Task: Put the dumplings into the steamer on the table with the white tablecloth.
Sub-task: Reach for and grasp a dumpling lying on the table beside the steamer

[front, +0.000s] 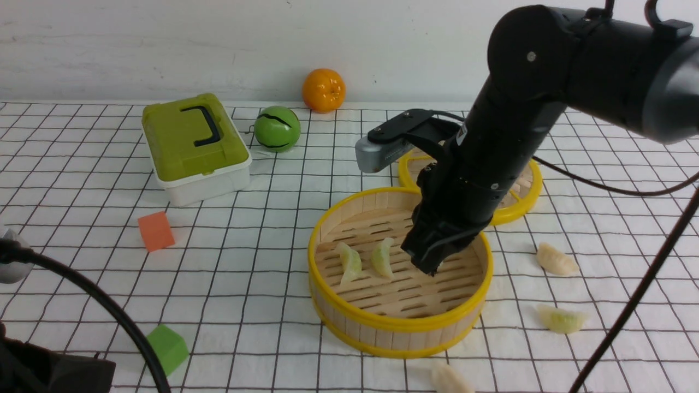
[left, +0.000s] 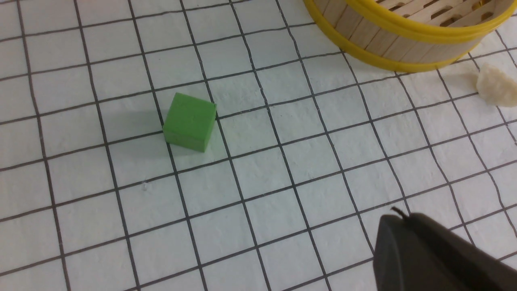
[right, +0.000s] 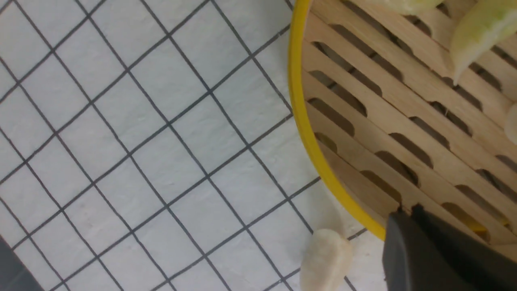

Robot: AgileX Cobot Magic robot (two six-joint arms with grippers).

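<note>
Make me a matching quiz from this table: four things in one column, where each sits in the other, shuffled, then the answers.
1 orange cube
2 green cube
3 orange fruit
4 steamer lid

A by the back wall
B just in front of the green box
C behind the steamer
D near the front edge, left of the steamer

Pairs: 1-B, 2-D, 3-A, 4-C

A green cube (left: 190, 122) sits on the white tablecloth (left: 282, 202), apart from the steamer (left: 387, 44) and a dumpling (left: 494, 85).
</note>
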